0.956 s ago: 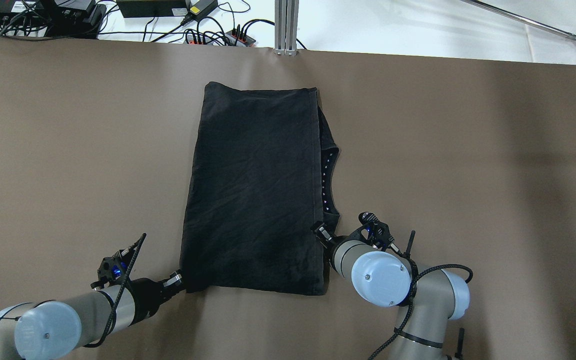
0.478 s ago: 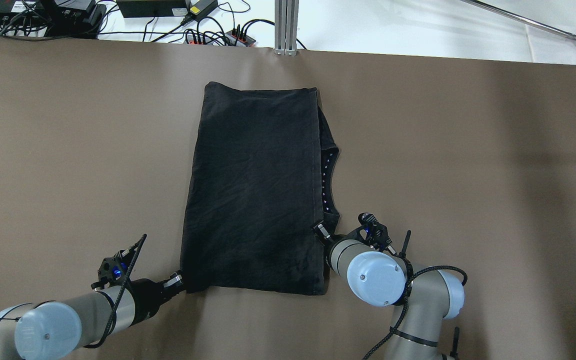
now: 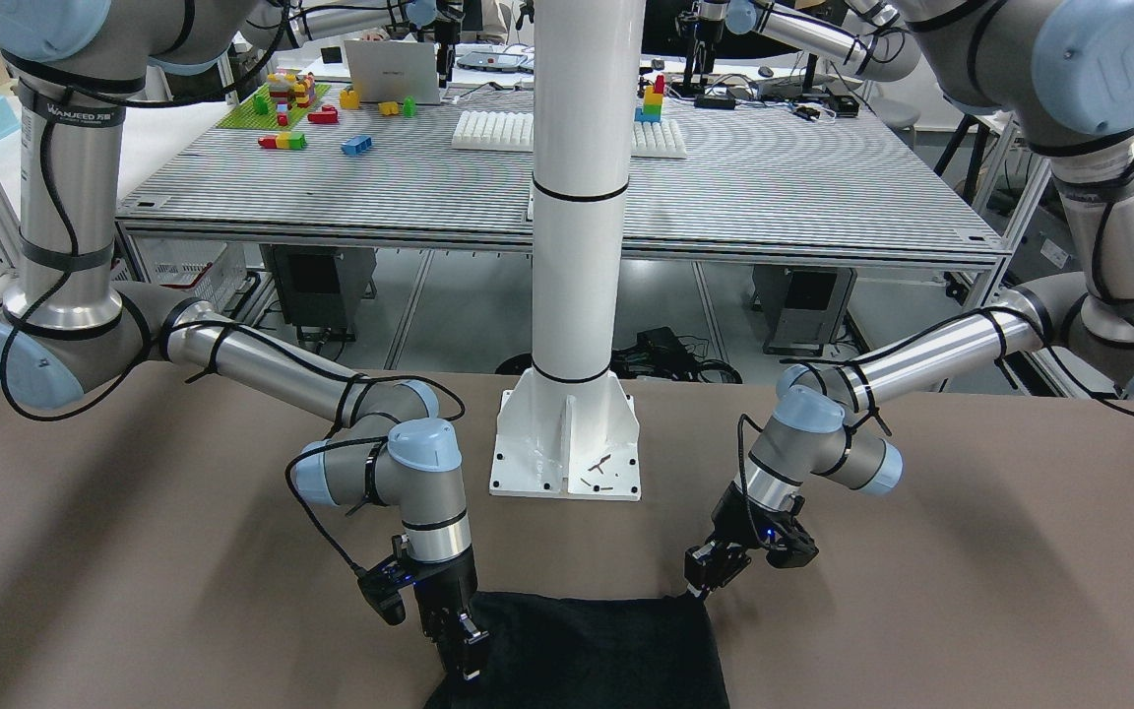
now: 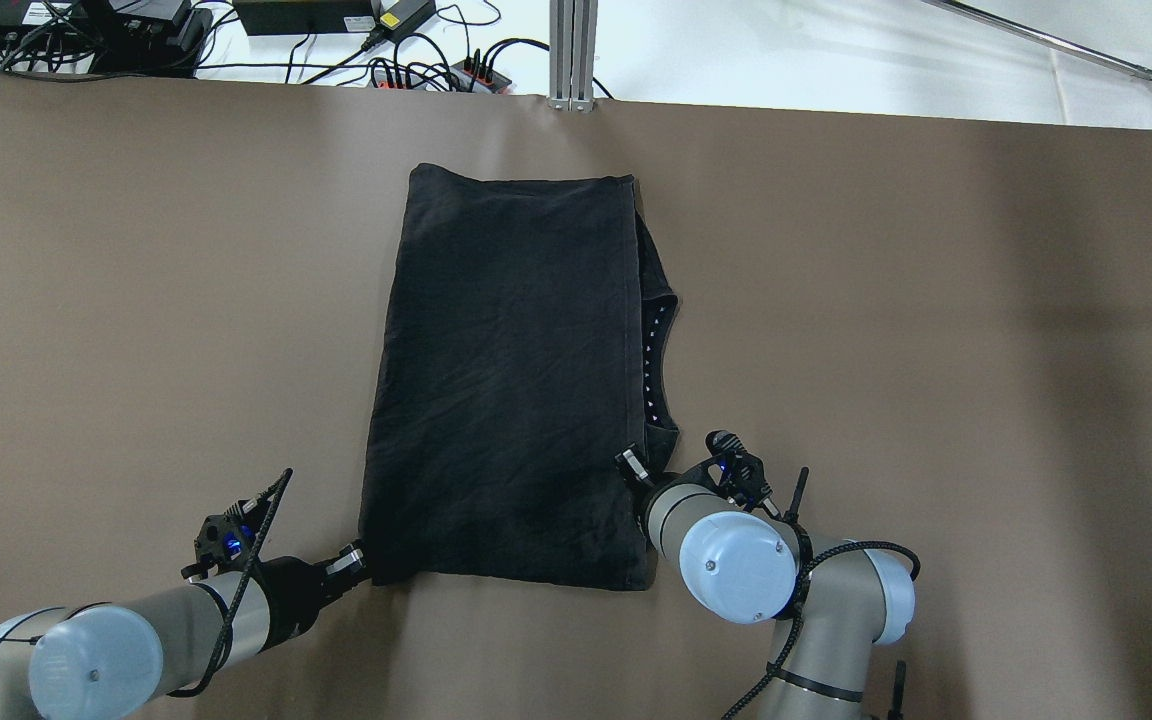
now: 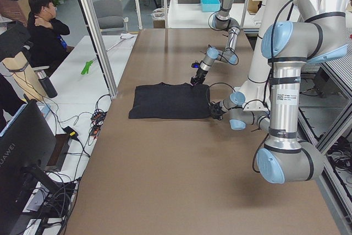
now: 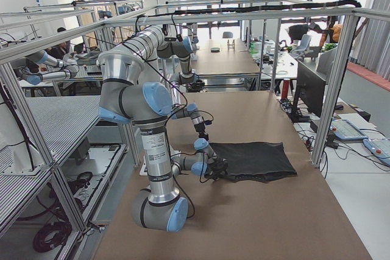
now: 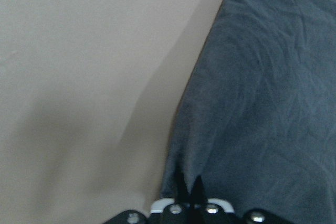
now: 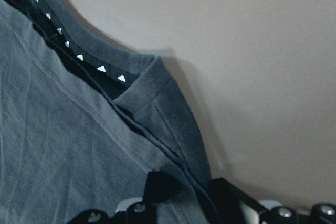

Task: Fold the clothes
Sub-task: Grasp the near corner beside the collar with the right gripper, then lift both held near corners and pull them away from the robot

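The clothes are one black garment (image 4: pixel 506 380), folded into a tall rectangle flat on the brown table (image 4: pixel 936 350). Its collar (image 4: pixel 658 350), with small white triangles inside, sticks out at the right edge. My left gripper (image 4: pixel 364 560) is at the garment's near left corner. In the left wrist view this gripper (image 7: pixel 189 187) is shut, its tips pinched on the fabric's edge. My right gripper (image 4: pixel 629 462) sits at the near right edge, just below the collar. In the right wrist view it (image 8: pixel 191 192) is open, and the folded hem (image 8: pixel 173 129) runs between its fingers.
Cables and power strips (image 4: pixel 416 70) and an aluminium post (image 4: pixel 573 55) line the table's far edge. The robot's white column base (image 3: pixel 567 443) stands at the near edge between the arms. A seated person (image 5: pixel 44 31) is off the far side of the table.
My right arm has shifted slightly left and back, bringing its gripper closer onto the garment's right edge. The left arm and the garment have not moved.
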You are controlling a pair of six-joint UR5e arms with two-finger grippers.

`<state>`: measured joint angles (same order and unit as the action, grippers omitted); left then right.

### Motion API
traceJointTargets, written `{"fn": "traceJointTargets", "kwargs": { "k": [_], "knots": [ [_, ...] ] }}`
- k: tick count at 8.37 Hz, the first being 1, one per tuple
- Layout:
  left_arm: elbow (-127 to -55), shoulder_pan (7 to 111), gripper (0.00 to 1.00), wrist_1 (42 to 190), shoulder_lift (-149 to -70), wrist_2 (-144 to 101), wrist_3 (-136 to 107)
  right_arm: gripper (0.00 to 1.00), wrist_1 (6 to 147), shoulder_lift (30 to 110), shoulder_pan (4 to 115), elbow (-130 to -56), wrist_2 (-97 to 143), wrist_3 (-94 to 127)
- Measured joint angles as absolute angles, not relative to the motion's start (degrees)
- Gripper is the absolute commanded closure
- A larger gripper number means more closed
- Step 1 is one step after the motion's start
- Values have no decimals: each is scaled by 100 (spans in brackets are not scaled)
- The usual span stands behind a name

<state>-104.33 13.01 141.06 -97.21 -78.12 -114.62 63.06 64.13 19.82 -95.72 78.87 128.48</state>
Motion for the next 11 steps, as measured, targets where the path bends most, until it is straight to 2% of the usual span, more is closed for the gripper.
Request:
{"fn": "traceJointTargets", "kwargs": {
  "k": [2, 8, 11],
  "knots": [
    [-10433, 1295, 100, 14106, -9721, -7806, -11461, 100, 6298, 6420, 1874, -9583, 7772, 12854],
    [-10538, 1304, 100, 14105, -9756, -7816, -11455, 100, 6285, 6475, 1771, -9828, 7647, 12782],
    [-11191, 1329, 100, 13587, -9768, -7850, -11385, 100, 6301, 6631, 1780, -10224, 7658, 12719]
  ]
}}
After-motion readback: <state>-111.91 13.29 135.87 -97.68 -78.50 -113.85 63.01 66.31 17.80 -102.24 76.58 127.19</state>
